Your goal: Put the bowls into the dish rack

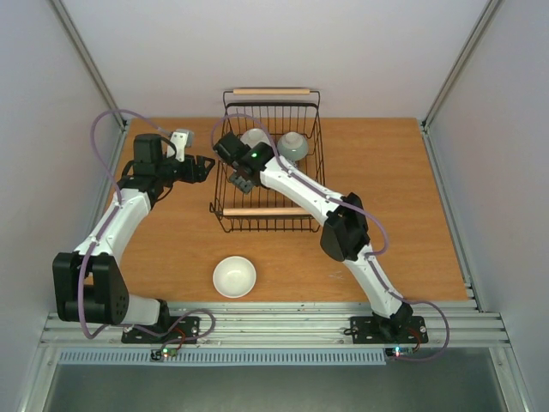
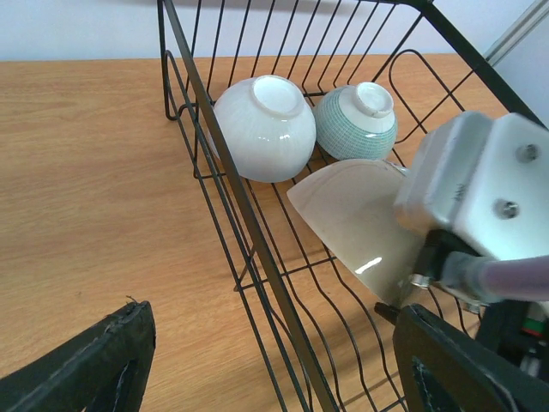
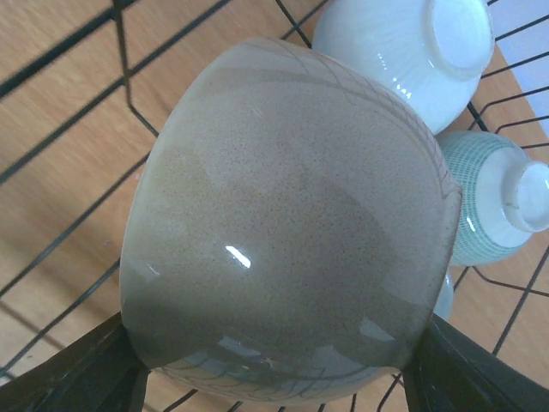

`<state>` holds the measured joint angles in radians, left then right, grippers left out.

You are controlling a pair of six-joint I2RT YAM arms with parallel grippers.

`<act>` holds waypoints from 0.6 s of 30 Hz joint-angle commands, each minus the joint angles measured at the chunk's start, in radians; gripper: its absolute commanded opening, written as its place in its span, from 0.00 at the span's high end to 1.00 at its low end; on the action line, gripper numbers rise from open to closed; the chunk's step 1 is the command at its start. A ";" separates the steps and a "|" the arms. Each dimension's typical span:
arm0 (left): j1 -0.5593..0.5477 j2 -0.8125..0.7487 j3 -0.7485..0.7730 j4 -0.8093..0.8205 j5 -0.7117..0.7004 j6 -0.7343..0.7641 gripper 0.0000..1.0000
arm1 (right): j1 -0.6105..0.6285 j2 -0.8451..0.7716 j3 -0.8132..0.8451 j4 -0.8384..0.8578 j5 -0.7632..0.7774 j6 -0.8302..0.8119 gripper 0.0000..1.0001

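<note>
The black wire dish rack [image 1: 225, 209] with wooden bar handles stands at the back centre. A cream-white bowl [image 2: 264, 127] and a pale green bowl [image 2: 356, 120] lie upside down inside it; both also show in the right wrist view, the white one [image 3: 403, 51] and the green one [image 3: 489, 210]. My right gripper [image 1: 241, 178] is inside the rack, shut on a tan bowl [image 3: 283, 215], which is tilted on its side above the wires. The tan bowl also shows in the left wrist view [image 2: 356, 223]. My left gripper [image 1: 204, 167] is open and empty, its jaws in the air just left of the rack's left wall [image 2: 257, 249].
A white bowl [image 1: 234, 276] sits upright on the wooden table [image 1: 395, 197] in front of the rack, between the two arm bases. White walls and metal rails enclose the table on three sides.
</note>
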<state>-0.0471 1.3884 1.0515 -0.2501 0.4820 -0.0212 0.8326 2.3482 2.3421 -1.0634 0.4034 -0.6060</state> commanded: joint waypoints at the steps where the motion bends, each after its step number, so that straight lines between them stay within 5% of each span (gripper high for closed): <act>1: 0.001 -0.023 0.035 0.014 -0.005 0.012 0.24 | 0.007 0.041 0.060 0.014 0.130 -0.050 0.99; 18: 0.003 -0.025 0.035 0.012 0.004 0.012 0.24 | 0.006 0.160 0.085 0.062 0.197 -0.121 0.99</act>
<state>-0.0471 1.3880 1.0527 -0.2504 0.4824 -0.0181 0.8333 2.4859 2.3795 -1.0523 0.5461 -0.6952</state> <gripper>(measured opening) 0.763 0.713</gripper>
